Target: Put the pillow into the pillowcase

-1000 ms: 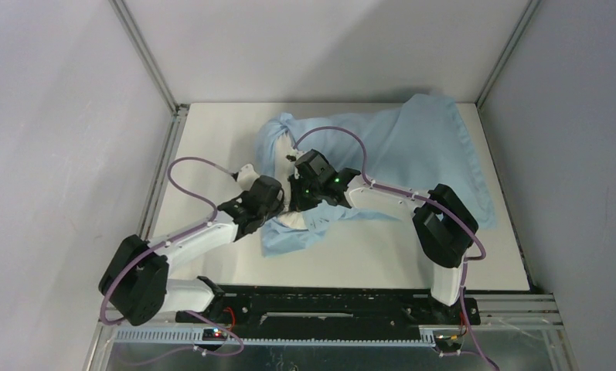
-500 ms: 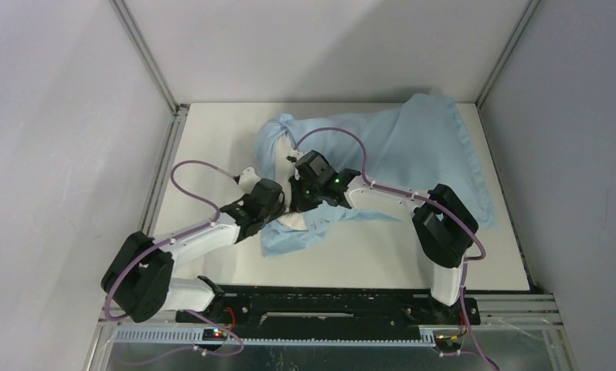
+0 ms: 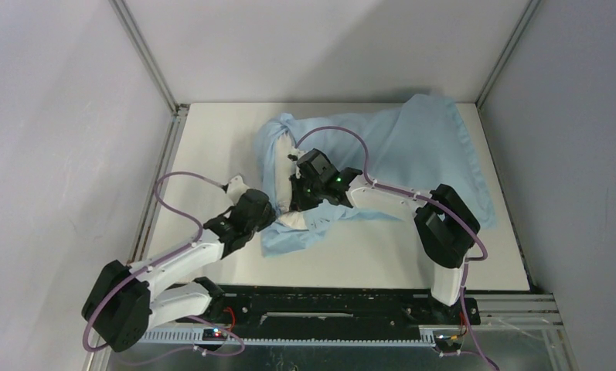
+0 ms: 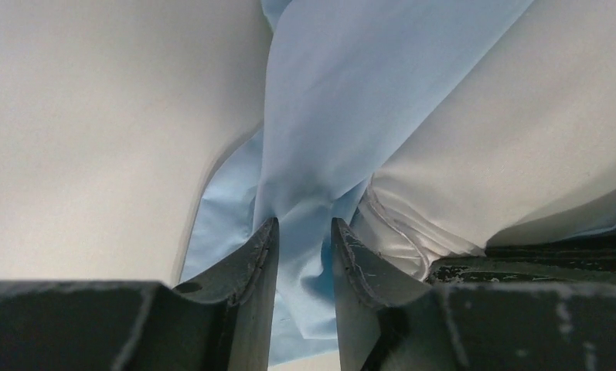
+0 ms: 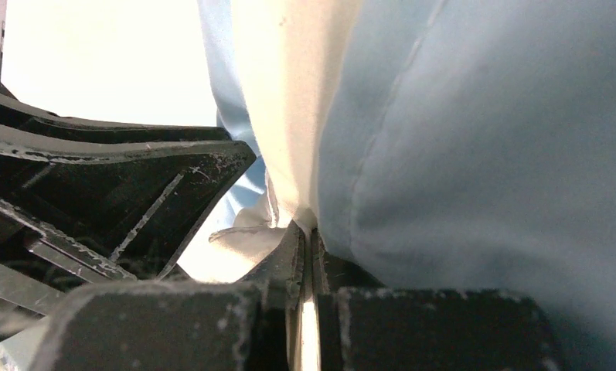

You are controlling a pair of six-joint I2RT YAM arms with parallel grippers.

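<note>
The light blue pillowcase (image 3: 413, 147) lies across the back right of the table, its open end toward the middle. The white pillow (image 3: 280, 166) shows at that opening, and a corner pokes out lower down. My left gripper (image 3: 266, 219) sits at the near-left edge of the opening. In the left wrist view its jaws (image 4: 303, 232) stand narrowly apart on a gathered fold of pillowcase (image 4: 343, 93), with the pillow (image 4: 490, 154) to the right. My right gripper (image 3: 295, 202) is at the opening, shut (image 5: 308, 236) where white pillow fabric (image 5: 289, 100) meets the blue pillowcase (image 5: 482, 154).
The white table (image 3: 204, 154) is boxed in by grey walls and metal corner posts (image 3: 146, 58). Purple cables (image 3: 182, 202) loop off both arms. The left gripper's black body (image 5: 119, 185) sits close beside the right jaws.
My left arm has drawn back toward the near left; more white pillow shows at the opening. The right arm has stayed put.
</note>
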